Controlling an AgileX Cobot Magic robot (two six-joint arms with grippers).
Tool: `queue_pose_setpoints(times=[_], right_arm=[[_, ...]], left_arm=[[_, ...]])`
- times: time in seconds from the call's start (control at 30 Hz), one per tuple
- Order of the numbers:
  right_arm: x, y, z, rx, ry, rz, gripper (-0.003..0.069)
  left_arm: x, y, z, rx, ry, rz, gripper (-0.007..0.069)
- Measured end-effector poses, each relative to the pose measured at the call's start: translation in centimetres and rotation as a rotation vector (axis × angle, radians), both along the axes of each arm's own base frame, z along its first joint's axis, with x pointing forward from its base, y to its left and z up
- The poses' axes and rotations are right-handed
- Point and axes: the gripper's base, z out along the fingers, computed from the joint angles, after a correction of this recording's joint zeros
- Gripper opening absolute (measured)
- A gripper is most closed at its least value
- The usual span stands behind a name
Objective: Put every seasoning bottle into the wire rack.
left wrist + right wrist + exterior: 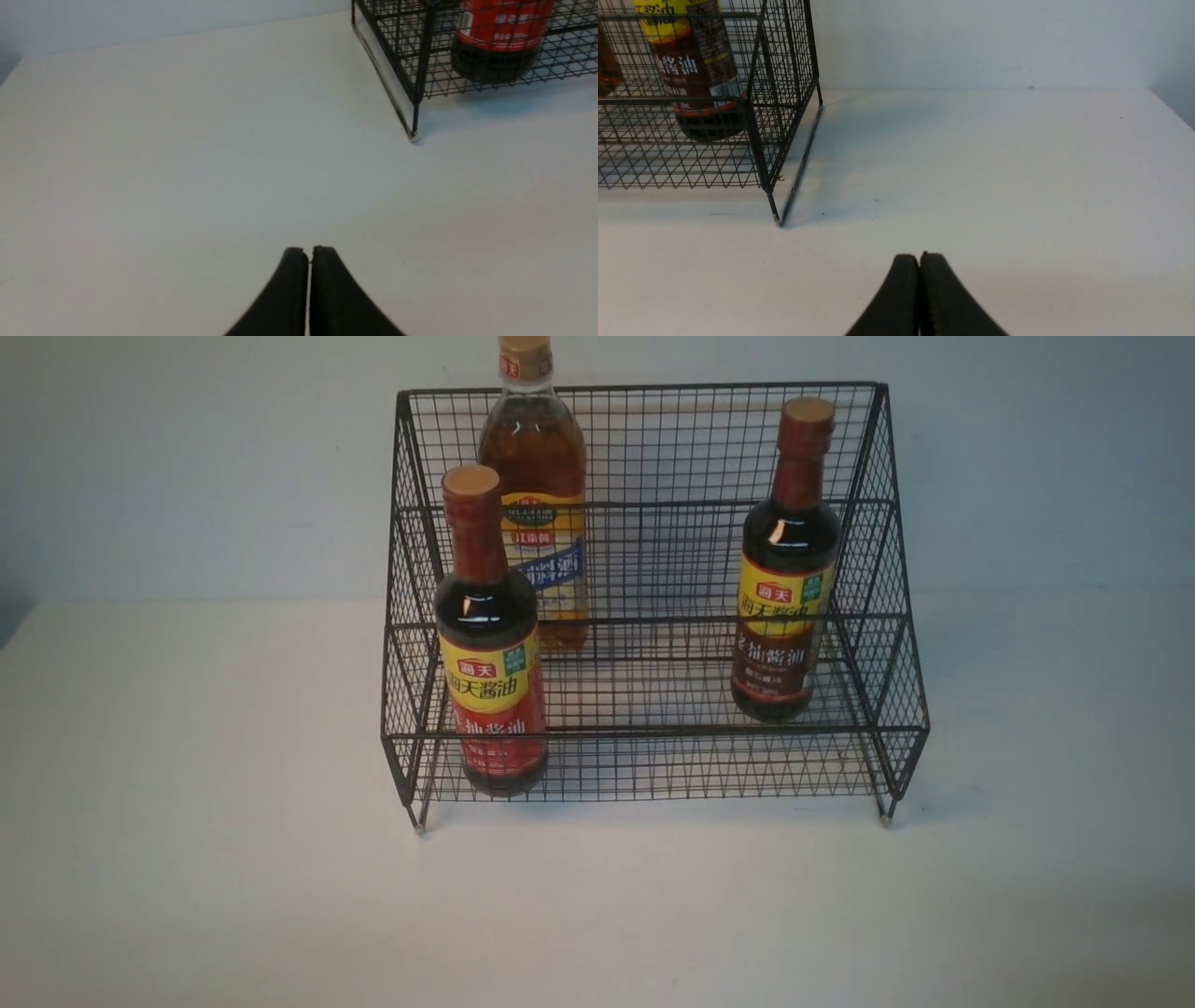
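Note:
The black wire rack (653, 504) stands at the back middle of the white table. Three seasoning bottles stand upright inside it. A slim dark bottle with a red lower band (490, 644) is on the lowest tier at the left. A slim dark bottle with a brown lower band (786, 579) is on the right. The larger amber bottle (537, 476) stands behind the left one on a higher tier. Neither arm shows in the front view. My left gripper (309, 249) is shut and empty, away from the rack's front left foot (413, 135). My right gripper (919, 255) is shut and empty, away from the rack's front right foot (776, 219).
A pale wall rises behind the table (187, 859). The table's right edge (1171, 107) shows in the right wrist view.

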Motion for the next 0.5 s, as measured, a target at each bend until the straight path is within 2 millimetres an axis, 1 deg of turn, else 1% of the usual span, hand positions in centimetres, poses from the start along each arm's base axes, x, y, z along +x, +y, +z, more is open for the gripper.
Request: queue_pose_setpoints(times=[0.5], right_arm=[[0.0,0.0,0.0,0.0,0.0,0.0,-0.0015]], left_arm=[[0.04,-0.11,0.05,-0.004,-0.016,-0.02,-0.0005]])
